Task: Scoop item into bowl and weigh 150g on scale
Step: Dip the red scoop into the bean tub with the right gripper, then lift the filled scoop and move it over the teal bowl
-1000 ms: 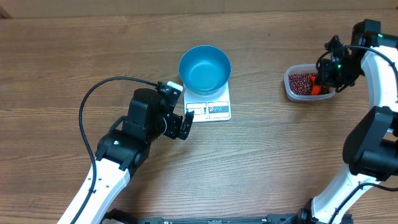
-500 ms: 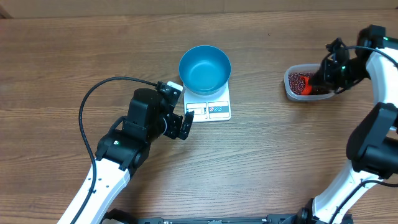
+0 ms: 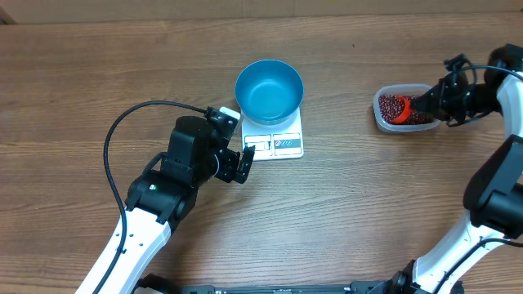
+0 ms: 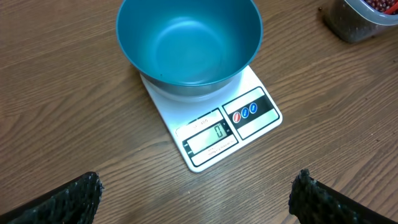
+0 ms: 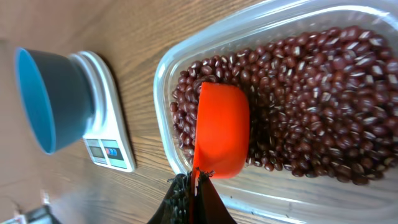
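Beans: the beans (image 5: 311,93) lay as a dark red-brown heap in the clear tub (image 5: 163,93), at the right of the overhead view, and none had reached the bowl.
Scoop: the orange scoop (image 5: 221,127) sat among the beans near the tub's left wall in the right wrist view. Its smooth orange face was toward the camera, and whether it carried a load could not be told.
Right gripper: the right gripper (image 5: 194,186) was clenched on the scoop's thin handle, at the bottom of its own view.
Bowl: the blue bowl (image 4: 186,50) stood empty on the scale (image 4: 227,130), top centre in the left wrist view and well apart from the tub.
Display: it showed zero (image 4: 219,131).
Left gripper: the left gripper (image 4: 196,199) hung with its jaws released and held nothing, just below the scale's front edge.
Risk, spill: the load had a long open stretch of table (image 3: 343,163) to cross. A tilted or overfilled scoop would probably shed beans on the way.
Risk, tub: pushing the scoop against the light tub's wall could slide or tip it, since nothing steadied it.
Risk, grip: the handle was narrow, so it might twist between the fingers under a full load.
Risk, scale: knocking the bowl's rim while pouring could shift it or upset the reading, and a heavy pour might overshoot the target.
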`<state>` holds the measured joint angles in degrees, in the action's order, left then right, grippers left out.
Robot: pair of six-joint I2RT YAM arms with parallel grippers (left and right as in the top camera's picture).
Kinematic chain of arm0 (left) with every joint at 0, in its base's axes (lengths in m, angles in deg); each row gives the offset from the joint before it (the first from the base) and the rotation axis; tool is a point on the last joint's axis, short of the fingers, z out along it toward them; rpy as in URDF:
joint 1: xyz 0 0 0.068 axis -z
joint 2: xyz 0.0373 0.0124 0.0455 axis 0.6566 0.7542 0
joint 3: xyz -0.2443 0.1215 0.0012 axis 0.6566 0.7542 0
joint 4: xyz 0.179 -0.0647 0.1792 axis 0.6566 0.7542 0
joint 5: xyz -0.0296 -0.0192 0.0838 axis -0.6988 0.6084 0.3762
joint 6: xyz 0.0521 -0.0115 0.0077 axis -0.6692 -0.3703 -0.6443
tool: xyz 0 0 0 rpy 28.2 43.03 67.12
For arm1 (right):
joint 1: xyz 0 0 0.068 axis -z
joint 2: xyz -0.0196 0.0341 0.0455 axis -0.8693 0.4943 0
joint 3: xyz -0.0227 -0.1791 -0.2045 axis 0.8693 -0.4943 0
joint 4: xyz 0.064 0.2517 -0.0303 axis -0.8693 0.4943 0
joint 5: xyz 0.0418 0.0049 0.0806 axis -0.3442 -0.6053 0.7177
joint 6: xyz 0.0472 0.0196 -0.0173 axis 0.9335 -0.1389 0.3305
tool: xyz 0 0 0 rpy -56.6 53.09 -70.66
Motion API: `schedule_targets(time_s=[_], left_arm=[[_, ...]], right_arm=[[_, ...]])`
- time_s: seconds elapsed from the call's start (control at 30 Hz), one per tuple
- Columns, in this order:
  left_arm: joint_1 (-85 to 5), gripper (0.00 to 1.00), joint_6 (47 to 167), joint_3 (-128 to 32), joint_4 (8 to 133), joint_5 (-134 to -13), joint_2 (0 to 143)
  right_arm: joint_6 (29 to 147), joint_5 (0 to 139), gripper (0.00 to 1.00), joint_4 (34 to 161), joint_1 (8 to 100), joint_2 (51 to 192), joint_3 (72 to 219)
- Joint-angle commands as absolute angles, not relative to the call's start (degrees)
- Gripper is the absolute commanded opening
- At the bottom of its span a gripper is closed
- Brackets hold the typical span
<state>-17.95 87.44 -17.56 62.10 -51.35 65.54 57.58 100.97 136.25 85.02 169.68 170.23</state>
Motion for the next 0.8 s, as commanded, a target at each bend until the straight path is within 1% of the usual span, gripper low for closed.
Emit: schedule_targets(time_s=[0.0,0.2,0.43,0.6,0.77], left_arm=[[-18.1,1.0,88.0,-17.2,62.1,-51.7,65.8],[-18.1,1.0,88.0,-17.2,62.1,-51.7,65.8],[-18.1,0.99,88.0,-17.2,62.1,-51.7,65.8],[-18.1,1.0,88.0,-17.2,62.1,-51.7,65.8],[-18.1,1.0,88.0,-17.2,62.1,-51.7,65.8]], right_arm=[[57.7,106.8,0.04,136.4,88.0,170.4,169.7],[56.9,109.6,0.04,137.4,91.6,170.4,168.8],[50.8,117.2,0.04,141.7,94.7,170.4,168.8],[48.9,121.3,0.04,143.4,96.0,170.4,168.8],[41.8,128.8,0.04,148.1,95.7,170.4,168.8]])
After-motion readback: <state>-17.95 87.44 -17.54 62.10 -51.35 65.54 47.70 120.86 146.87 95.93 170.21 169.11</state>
